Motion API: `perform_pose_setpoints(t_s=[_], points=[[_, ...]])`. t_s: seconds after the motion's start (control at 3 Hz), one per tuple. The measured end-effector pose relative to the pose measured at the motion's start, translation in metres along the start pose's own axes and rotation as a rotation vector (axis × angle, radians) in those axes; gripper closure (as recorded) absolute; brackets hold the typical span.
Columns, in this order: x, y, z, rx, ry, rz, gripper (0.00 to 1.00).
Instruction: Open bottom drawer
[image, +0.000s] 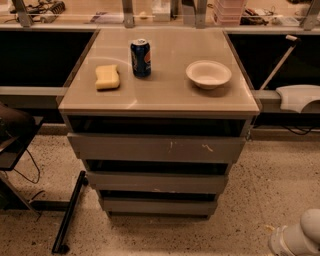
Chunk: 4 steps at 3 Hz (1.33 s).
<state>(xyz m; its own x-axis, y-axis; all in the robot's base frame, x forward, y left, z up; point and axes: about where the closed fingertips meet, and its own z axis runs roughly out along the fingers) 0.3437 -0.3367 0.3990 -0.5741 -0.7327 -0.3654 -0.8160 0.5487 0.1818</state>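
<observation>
The bottom drawer (157, 205) is the lowest and shortest of three grey-brown handleless fronts on the cabinet, just above the floor. It looks pushed in, with a dark gap above it. The middle drawer (157, 182) and the scratched top drawer (157, 148) sit above it. My gripper is partly in view at the lower right corner. A white rounded arm part (300, 236) and a yellowish gripper finger show there, on the floor side, right of and well apart from the cabinet.
On the cabinet top (165, 95) stand a blue can (141, 58), a yellow sponge (107, 77) and a white bowl (208, 74). A black bar (69, 212) lies on the floor at the left. A dark chair (12, 135) is at the far left.
</observation>
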Motion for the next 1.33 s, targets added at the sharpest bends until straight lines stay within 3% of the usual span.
perform_pose_setpoints(t_s=[0.33,0.67,1.0,1.33], points=[[-0.011,-0.009,0.036,-0.11,-0.079,-0.049,0.0],[-0.059,-0.008,0.094,-0.317,-0.191,-0.186,0.0],[-0.059,-0.005,0.117,-0.396,-0.231,-0.225,0.0],[-0.058,-0.006,0.128,-0.378,-0.248,-0.225,0.0]])
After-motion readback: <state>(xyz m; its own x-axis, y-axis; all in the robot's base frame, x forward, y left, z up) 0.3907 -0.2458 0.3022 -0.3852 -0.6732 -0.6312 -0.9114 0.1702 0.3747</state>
